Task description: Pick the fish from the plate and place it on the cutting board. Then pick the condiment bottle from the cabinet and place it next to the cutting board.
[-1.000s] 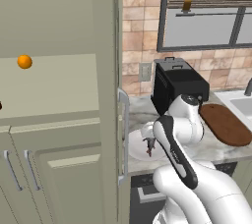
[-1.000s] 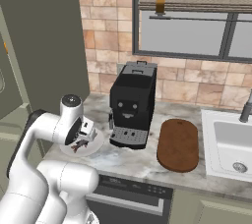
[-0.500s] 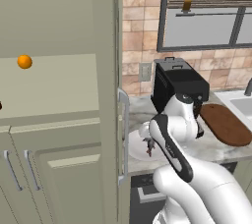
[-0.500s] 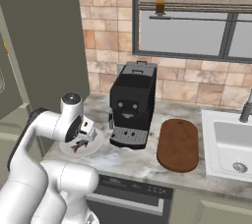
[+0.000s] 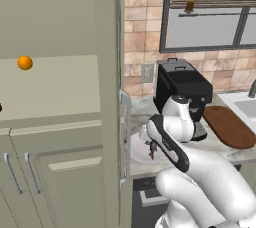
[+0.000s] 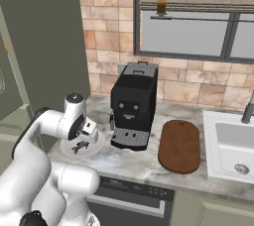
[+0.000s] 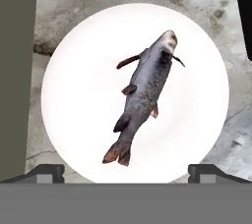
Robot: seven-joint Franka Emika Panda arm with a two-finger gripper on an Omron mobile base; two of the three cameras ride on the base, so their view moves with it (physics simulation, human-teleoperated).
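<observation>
The fish point(image 7: 145, 90), grey with dark red fins, lies in the middle of the white plate point(image 7: 74, 100). My gripper point(image 7: 127, 173) hangs straight above it, open, one fingertip at each side of the plate's near rim and nothing between them. From the right base view the gripper point(image 6: 85, 139) is just over the fish point(image 6: 79, 146) on the plate point(image 6: 97, 143), left of the coffee machine. The dark brown cutting board point(image 6: 179, 145) lies to that machine's right. The cabinet point(image 5: 60, 97) stands open. A dark sliver of the condiment bottle point(image 5: 1, 107) shows at the shelf's left edge.
A black coffee machine point(image 6: 134, 103) stands between plate and cutting board. A small orange ball point(image 5: 24, 62) sits in the cabinet recess. The open cabinet door with its silver handle point(image 5: 127, 137) stands close to the plate's left. A sink point(image 6: 233, 145) lies at the far right.
The arm has shifted only slightly above the plate. The jaws stay open and the fish has not moved.
</observation>
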